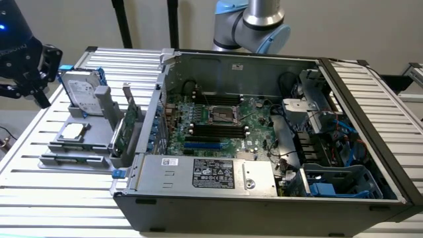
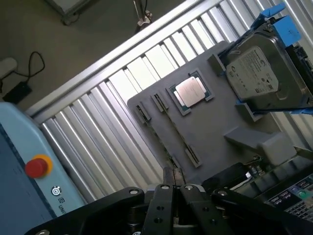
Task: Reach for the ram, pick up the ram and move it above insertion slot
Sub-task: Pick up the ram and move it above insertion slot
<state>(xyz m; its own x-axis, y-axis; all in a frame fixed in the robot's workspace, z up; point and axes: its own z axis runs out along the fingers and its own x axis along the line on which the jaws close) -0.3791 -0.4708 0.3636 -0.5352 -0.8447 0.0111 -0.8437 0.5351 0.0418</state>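
One ram [image 1: 71, 159] lies flat in its long cradle on the grey fixture [image 1: 99, 148], along the fixture's near edge at the exterior view's left, beside the open computer case [image 1: 264, 208]. In the wrist view the ram [image 2: 175, 128] shows as a thin dark strip running between two pairs of end clips.

One gripper [image 1: 38, 96] hangs over the far left corner of the table [image 1: 39, 198], just beside the hard drive and well apart from the ram. Its fingers are pressed together and hold nothing. In the wrist view the gripper [image 2: 172, 177] has its tips close to one end of the strip.

The fixture also carries one hard drive [image 1: 82, 91] with blue rails, standing tilted, one square processor [image 1: 74, 131] lying flat, and one green expansion card [image 1: 122, 131] standing on edge against the case wall. The hard drive bears a silver label and the power supply [image 1: 198, 174] a black-and-white one, but neither can be read.

Inside the case sit one motherboard [image 1: 218, 121], its central socket flanked by rows of black slots, and one blue slot [image 1: 201, 146].

In the wrist view a pale blue box [image 2: 24, 161] carries one red button [image 2: 36, 166] and printed letters beginning "UN". A black cable [image 2: 29, 63] lies on the floor.
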